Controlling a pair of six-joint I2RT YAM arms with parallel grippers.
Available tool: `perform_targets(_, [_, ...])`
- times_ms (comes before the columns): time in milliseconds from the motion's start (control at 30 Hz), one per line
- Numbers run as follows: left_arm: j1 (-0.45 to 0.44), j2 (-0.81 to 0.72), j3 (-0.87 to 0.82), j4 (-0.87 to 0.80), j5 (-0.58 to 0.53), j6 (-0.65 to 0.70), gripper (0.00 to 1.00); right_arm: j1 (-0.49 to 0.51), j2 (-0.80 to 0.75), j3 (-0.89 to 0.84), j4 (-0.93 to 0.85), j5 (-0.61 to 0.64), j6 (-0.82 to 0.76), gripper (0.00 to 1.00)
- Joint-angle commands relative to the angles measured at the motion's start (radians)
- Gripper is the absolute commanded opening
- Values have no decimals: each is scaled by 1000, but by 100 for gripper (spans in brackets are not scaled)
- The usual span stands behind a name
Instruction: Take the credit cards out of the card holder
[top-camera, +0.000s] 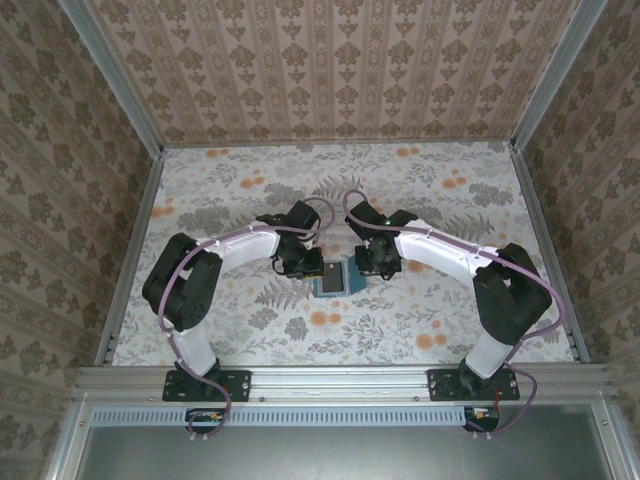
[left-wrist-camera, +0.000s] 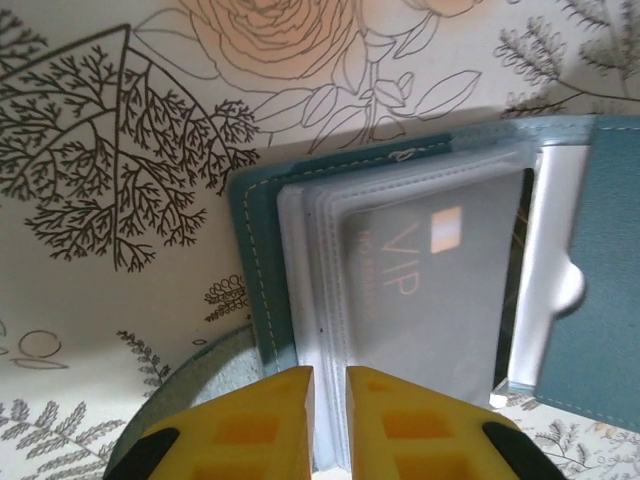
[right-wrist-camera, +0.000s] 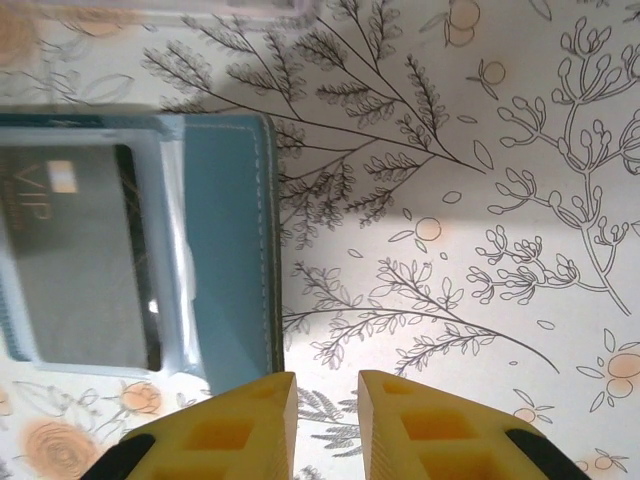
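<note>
Left hand: yellow fingers at bottom centre of the left wrist view, almost together, only a slit between them. The edge of the clear sleeves runs down into that slit. Can't tell whether they're actually clamped on it or just bracketing it.

Right hand: fingers at bottom centre of the right wrist view, a modest gap between them and nothing in it. They sit over bare desk, just beside the stitched edge of the card holder.

Card holder lies open and flat at the middle of the desk in the top view, between the two hands. A dark credit card marked "VIP" sits fully inside the top sleeve, nothing sticking out. Can't see whether other cards sit under it.

Step, as I read it: early, no card out yet. Left is taking hold of the sleeve stack to pin or lift the holder, and right is staged to pull.

Next move needs:
- left grip confirmed on the sleeve edge, or the holder will slide
- right fingers wider, then onto the card's edge at the sleeve mouth
- pull along the sleeve axis; the plastic is slick and the card is thin, so a slip is likely

Pose, top view: bases at the bottom edge. Left elbow is out toward frame left, right elbow toward frame right. Forearms converge on the centre, wrists pitched down, hands close either side of the holder.
</note>
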Motion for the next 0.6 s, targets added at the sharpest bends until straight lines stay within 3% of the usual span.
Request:
perform_targets(0, [4,18,-16,4,9,22,17,6,-56,46,-38,-42,23,25])
perform_targets(267, [6,24,-27,11,8,23,14,3,-46,54,98,-263,66,22])
perform_targets(567, [7,-4,-28,11,7,21,13,-47,74,-22,218,-334,115,19])
